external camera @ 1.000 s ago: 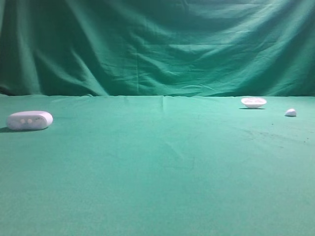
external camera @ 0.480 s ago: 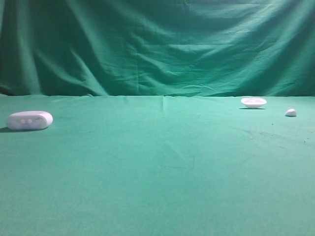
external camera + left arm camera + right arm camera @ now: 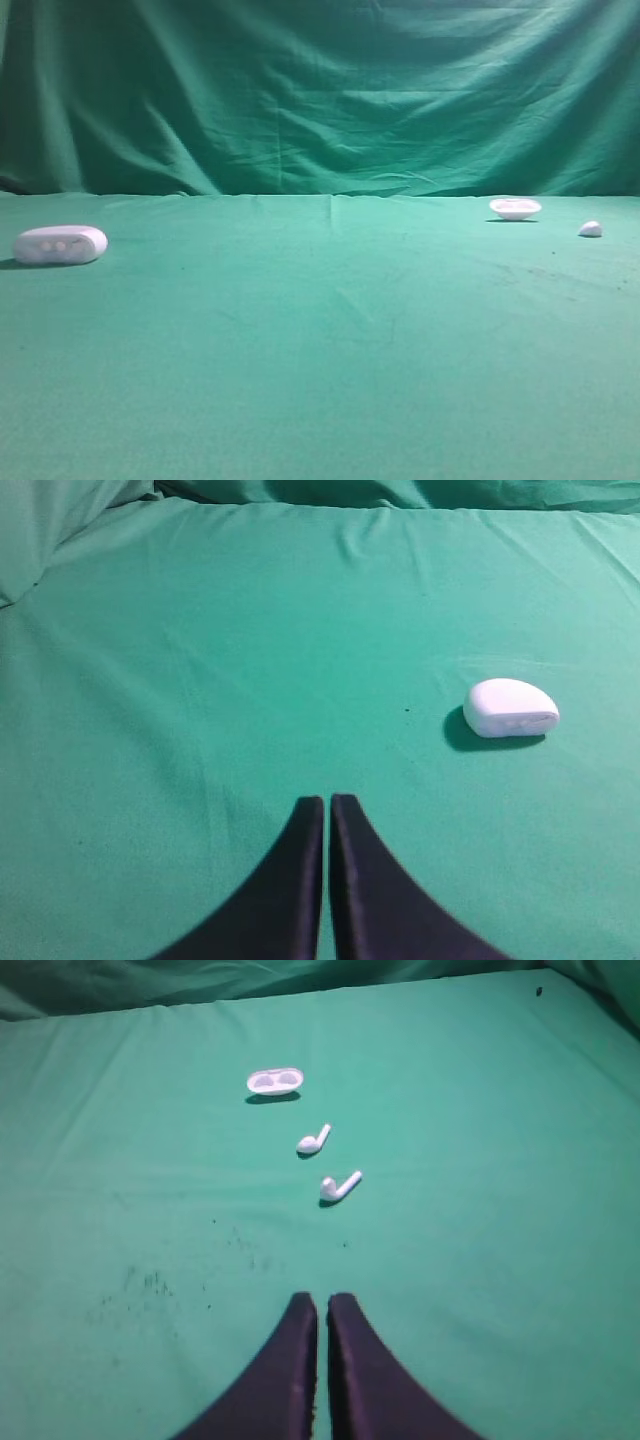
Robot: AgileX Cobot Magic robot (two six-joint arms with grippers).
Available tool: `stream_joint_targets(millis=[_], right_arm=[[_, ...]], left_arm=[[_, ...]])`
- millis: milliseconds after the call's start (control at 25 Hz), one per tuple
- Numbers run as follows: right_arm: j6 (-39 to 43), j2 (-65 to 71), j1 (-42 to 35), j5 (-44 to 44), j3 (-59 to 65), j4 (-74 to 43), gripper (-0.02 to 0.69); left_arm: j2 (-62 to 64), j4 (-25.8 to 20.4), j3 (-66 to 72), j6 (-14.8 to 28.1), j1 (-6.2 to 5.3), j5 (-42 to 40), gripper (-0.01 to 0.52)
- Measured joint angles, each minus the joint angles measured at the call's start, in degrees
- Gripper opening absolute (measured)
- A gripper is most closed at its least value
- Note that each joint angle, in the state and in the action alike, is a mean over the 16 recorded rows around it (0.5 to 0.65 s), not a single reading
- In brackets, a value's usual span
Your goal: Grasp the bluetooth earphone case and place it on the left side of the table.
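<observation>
Earphone case lies at far left of surface, long axis left-right. Left hand clenched, empty; case ahead and to its right, apart. Right hand clenched, empty, nowhere near. Left arm closer, by my read.

In the exterior high view neither arm shows. The small white piece at the far right is too small there to identify, and the case's pinkish dots are blurred. Both wrist views cut the left tool and right tool at the bottom edge. The counter runs past every frame edge but the top.
</observation>
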Motion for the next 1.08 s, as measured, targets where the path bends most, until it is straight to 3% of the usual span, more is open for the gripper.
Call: stream_joint_targets(millis=[320, 1080], right_arm=[[-0.3, -8.1, -0.6, -0.9, 5.8, 0.0, 0.0], [-0.8, -8.7, -0.6, -0.8, 6.2, -0.4, 0.0]], left_arm=[[0.0, 0.0, 0.0, 0.0, 0.0, 0.0, 0.0], [0.0, 0.0, 0.0, 0.0, 0.0, 0.0, 0.0]])
